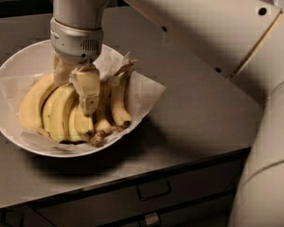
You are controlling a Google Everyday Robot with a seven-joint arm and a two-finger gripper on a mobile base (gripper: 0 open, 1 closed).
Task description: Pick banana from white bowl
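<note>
A robot's tool (78, 96) is sunk into a bunch of bananas in the white bowl (4, 126), which sits near the front left edge of a grey tabletop (194, 108). Whether the tool is clenched on fruit or released cannot be told from this angle. Its silver wrist collar (76, 39) stands upright directly over the bunch, and the pale arm (203, 27) reaches in from the upper right across the whole scene. The banana (32, 109), long, curved and pale yellow, lies at the left edge of the bunch inside the bowl, its upper end just beside the tool. Shorter bananas (118, 100) with brown tips lie to the right of the tool, their stems pointing up toward the far rim. Crumpled white paper (146, 91) lines the bowl, and one corner sticks out over the right rim above the tabletop. Drawer fronts with a dark handle (154, 190) run below the tabletop's front edge.
</note>
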